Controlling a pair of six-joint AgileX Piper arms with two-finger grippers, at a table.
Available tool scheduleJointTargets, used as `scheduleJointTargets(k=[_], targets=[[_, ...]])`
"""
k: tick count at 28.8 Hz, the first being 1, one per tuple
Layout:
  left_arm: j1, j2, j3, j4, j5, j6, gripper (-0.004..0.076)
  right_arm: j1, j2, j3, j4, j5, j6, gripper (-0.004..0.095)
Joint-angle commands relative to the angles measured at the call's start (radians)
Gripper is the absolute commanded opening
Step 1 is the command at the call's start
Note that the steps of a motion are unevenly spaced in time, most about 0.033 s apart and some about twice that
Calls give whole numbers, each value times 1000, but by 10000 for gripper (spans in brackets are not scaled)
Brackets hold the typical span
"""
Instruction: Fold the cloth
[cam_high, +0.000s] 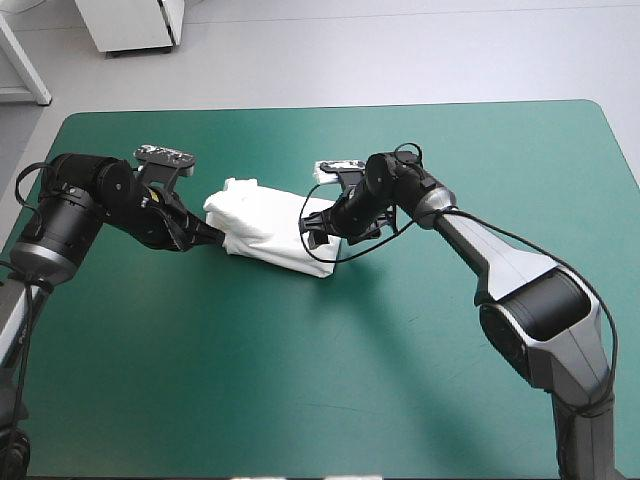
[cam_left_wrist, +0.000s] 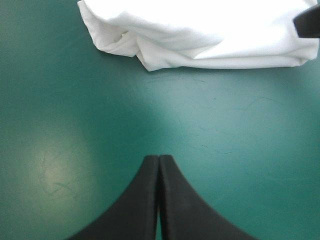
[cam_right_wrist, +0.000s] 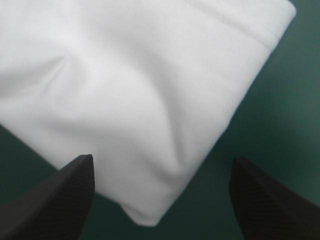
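White short-sleeved T-shirt (cam_high: 265, 225) lying as folded bundle on teal-green counter (cam_high: 400, 380), left hand (cam_left_wrist: 159, 159) pinched together empty near it, right hand (cam_right_wrist: 162, 162) spread wide over it.

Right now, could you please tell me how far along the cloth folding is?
Done: the T-shirt lies as a folded bundle on the table. In hand: nothing; the left claw is shut, empty, short of the bundle, the right claw open over one end. Left: perhaps a last tidy, then backing both claws off.
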Motion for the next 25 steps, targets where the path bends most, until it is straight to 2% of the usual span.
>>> scheduleJointTargets(k=[1, 4, 7, 10, 12, 17, 23, 25], targets=[[-1, -39, -24, -36, 44, -4, -9, -1, -14, -25, 42, -97, -13, 695], [-1, -39, -24, -35, 44, -4, -9, -3, 20, -40, 68, -127, -19, 669], [-1, -39, -24, -32, 44, -4, -9, -3, 29, -52, 78, -134, -34, 519], [-1, -39, -24, -32, 44, -4, -9, -3, 23, -53, 73, -128, -59, 218], [-1, -39, -24, -32, 44, -4, -9, -3, 16, -53, 61, -115, -92, -22], [-1, -39, -24, -32, 44, 15, -9, -7, -32, -53, -42, -83, -88, -19], [-1, -39, -24, -30, 44, 15, -9, -84, -115, -38, -349, 125, -34, -19], [-1, -39, -24, -30, 44, 11, -9, -168, -176, 12, -427, 168, -43, -19]])
